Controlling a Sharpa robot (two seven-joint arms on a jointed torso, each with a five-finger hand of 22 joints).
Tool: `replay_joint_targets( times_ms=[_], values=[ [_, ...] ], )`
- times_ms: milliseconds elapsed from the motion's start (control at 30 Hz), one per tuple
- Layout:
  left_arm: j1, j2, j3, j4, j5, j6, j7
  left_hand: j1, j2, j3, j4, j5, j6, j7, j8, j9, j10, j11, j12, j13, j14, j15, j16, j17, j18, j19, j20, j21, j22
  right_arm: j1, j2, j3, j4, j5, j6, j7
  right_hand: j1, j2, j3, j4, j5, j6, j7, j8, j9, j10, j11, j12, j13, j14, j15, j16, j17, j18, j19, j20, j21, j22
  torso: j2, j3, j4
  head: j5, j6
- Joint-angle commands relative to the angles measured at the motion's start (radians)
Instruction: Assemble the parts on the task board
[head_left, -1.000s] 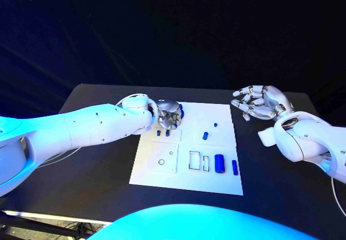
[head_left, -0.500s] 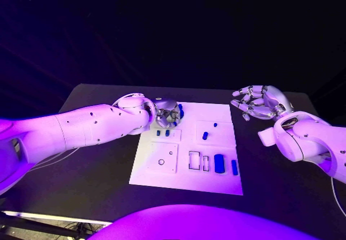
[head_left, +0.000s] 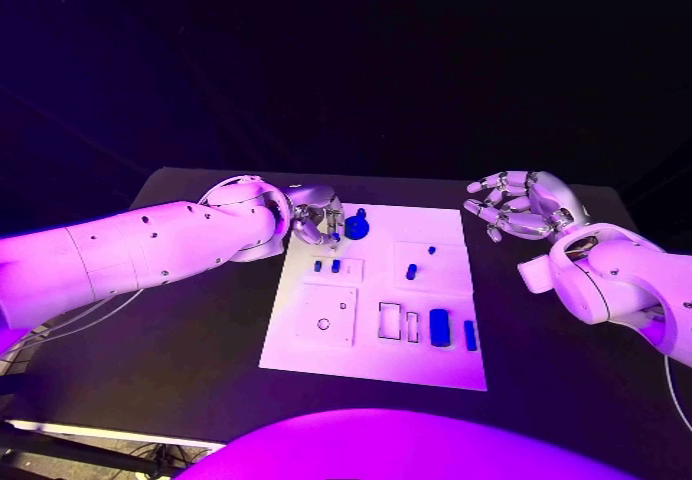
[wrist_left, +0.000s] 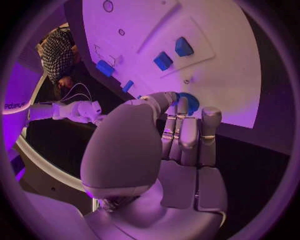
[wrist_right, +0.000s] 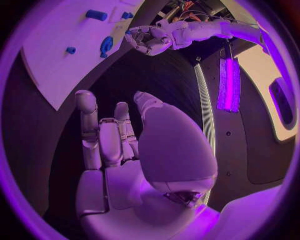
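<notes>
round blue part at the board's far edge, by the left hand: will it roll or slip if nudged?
The round blue disc-shaped part looks rigid and small, so probably light. It seems to lie flat on the white task board, so sliding seems likelier than rolling. The left hand's fingers sit beside it.

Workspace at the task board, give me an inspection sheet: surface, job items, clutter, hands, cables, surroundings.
Surface: black table, bare around the task board.
Job's things: round blue part at the board's far edge; other blue parts lying or standing on the board.
Clutter: nothing seen.
Hands: left hand beside the round blue part, contact unclear; right hand raised off the board, fingers apart, holding nothing.
Cables: thin cable beneath the left arm.
Surroundings: dark backdrop.
</notes>
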Motion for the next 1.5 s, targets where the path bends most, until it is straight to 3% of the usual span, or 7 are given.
replay_joint_targets(
  times_ms=[33, 300, 700, 1500],
  values=[
    [0.001, -0.004, 0.001, 0.005, 0.016, 0.033, -0.017, -0.013, 0.001, -0.004, -0.003, 0.003, 0.007, 0.001, -0.007, 0.002, 0.008, -0.001, -0.007, 0.0, 0.007, 0.0, 0.005, -0.001, -0.015, -0.003, 0.005, 0.0, -0.001, 0.0, -0.001, 0.0, 0.002, -0.002, 0.003, 0.012, -0.013, 0.0, 0.007, -0.001, 0.006, -0.003, 0.004, 0.005, -0.001, -0.001, -0.005, 0.001, -0.001, 0.0, -0.005, -0.003, 0.0, 0.005, 0.007, 0.0, -0.006, -0.001, 0.002, -0.0001, -0.0011, 0.001, 0.0],
    [0.001, 0.0, 0.001, -0.017, -0.021, 0.054, -0.017, -0.016, 0.0, -0.005, -0.003, 0.003, 0.009, 0.0, -0.007, 0.003, 0.01, -0.002, -0.008, 0.0, 0.005, 0.0, 0.004, -0.005, -0.014, -0.006, 0.005, -0.003, -0.004, 0.0, -0.002, 0.0, 0.004, -0.002, 0.003, 0.011, -0.013, 0.0, 0.007, -0.001, 0.006, -0.003, 0.004, 0.005, -0.001, -0.001, -0.005, 0.001, -0.001, 0.0, -0.005, -0.003, 0.0, 0.005, 0.007, 0.0, -0.006, -0.001, 0.002, 0.0002, -0.0029, 0.003, 0.0],
    [-0.001, 0.022, -0.008, -0.047, -0.056, 0.063, -0.012, -0.018, 0.0, -0.005, -0.003, 0.002, 0.012, -0.001, -0.007, 0.003, 0.013, -0.003, -0.009, 0.001, 0.006, -0.001, 0.004, -0.004, -0.015, -0.004, 0.005, -0.002, -0.002, 0.0, -0.001, 0.0, 0.004, -0.002, 0.003, 0.01, -0.013, 0.0, 0.007, -0.001, 0.006, -0.003, 0.004, 0.005, -0.001, -0.001, -0.005, 0.001, -0.001, 0.0, -0.005, -0.003, 0.0, 0.005, 0.007, 0.0, -0.006, -0.001, 0.002, -0.0003, -0.0022, 0.002, 0.0],
    [-0.001, 0.03, -0.016, -0.046, -0.066, 0.105, -0.035, -0.02, 0.001, -0.006, -0.005, 0.002, 0.017, -0.004, -0.006, 0.005, 0.019, -0.006, -0.012, 0.001, 0.007, -0.003, 0.005, -0.004, -0.014, -0.004, 0.005, -0.003, -0.001, 0.0, -0.005, 0.0, 0.004, -0.002, 0.0, 0.01, -0.013, 0.0, 0.007, -0.001, 0.006, -0.003, 0.004, 0.005, -0.001, -0.001, -0.005, 0.001, -0.001, 0.0, -0.005, -0.003, 0.0, 0.005, 0.007, 0.0, -0.006, -0.001, 0.001, -0.0004, -0.0002, 0.0, 0.0]
  ],
)
